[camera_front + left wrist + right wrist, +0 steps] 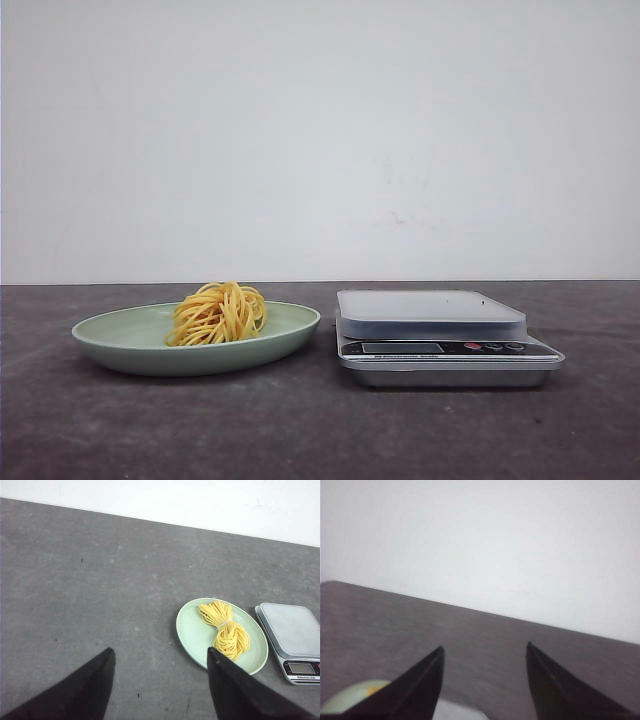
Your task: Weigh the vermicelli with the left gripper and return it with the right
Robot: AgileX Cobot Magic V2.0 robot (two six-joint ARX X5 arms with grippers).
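The vermicelli (pixel 218 313), a yellow bundle of thin strands, lies on a pale green plate (pixel 120 340) at the table's left. A silver kitchen scale (pixel 430 312) stands just right of the plate, its platform bare. Neither arm shows in the front view. In the left wrist view my left gripper (pixel 160 652) hangs open above bare table, well short of the plate (pixel 192 630) and the vermicelli (pixel 227 632). My right gripper (pixel 485 647) is open too, with nothing between its fingers; a sliver of the plate (pixel 350 695) and the scale's edge (pixel 457 712) show beneath it.
The dark grey tabletop (pixel 320 430) stretches in front of the plate and scale. A plain white wall (pixel 320 140) rises behind the table's far edge.
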